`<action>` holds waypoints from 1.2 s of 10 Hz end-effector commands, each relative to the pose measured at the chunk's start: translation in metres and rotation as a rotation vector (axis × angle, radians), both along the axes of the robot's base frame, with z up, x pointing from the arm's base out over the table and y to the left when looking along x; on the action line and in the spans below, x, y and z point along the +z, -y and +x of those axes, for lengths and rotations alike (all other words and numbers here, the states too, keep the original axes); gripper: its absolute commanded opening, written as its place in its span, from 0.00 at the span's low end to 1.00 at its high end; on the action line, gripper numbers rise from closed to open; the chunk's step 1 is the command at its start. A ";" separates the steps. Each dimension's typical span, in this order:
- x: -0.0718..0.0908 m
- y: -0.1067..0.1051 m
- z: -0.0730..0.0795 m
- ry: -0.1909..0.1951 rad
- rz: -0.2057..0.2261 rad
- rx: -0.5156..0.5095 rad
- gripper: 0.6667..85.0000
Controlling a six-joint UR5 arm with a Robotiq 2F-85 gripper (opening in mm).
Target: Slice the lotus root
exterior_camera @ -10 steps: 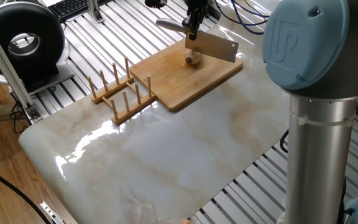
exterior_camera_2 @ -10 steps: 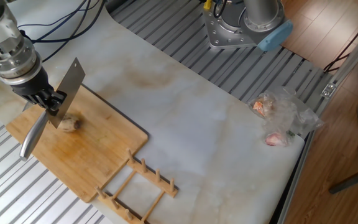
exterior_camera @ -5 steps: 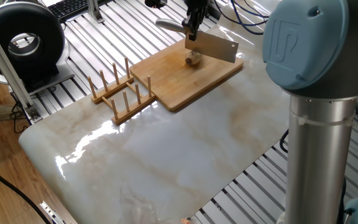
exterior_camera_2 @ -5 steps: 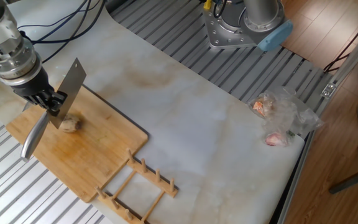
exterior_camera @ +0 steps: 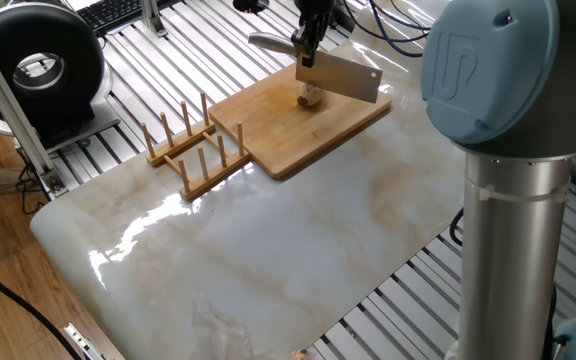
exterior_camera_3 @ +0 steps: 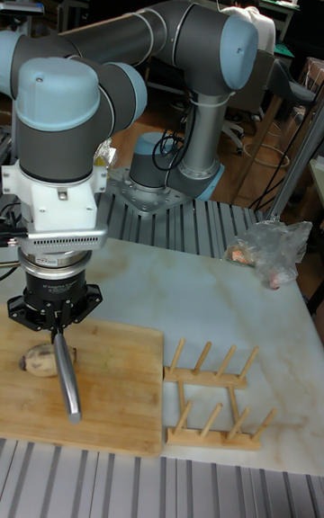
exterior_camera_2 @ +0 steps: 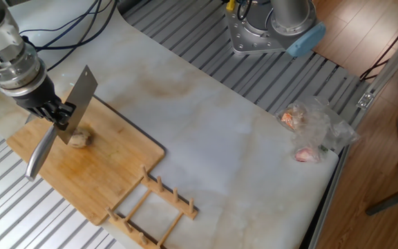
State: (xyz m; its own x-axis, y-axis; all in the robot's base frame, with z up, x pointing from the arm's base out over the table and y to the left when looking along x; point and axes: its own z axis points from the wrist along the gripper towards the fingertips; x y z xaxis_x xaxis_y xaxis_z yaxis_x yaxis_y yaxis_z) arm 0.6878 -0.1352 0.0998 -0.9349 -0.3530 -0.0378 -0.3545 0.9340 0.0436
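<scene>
The lotus root is a small tan chunk lying on the bamboo board. My gripper is shut on the handle of a cleaver. The flat steel blade hangs just above the lotus root, its edge close over the chunk; contact cannot be told. The cleaver's handle sticks out toward the board's outer edge.
A wooden peg rack lies beside the board. A crumpled plastic bag with food items sits at the table's far corner. The arm's base stands on the slatted frame. A black round device is off the table.
The gripper and cleaver have shifted slightly. The lotus root has stayed in place on the board.
</scene>
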 end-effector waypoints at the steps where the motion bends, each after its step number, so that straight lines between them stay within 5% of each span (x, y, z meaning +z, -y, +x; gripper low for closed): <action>1: 0.004 0.007 0.003 0.008 -0.010 0.003 0.01; 7: -0.006 0.012 0.005 0.027 -0.032 -0.013 0.01; 12: 0.005 0.012 0.002 0.008 -0.052 -0.021 0.01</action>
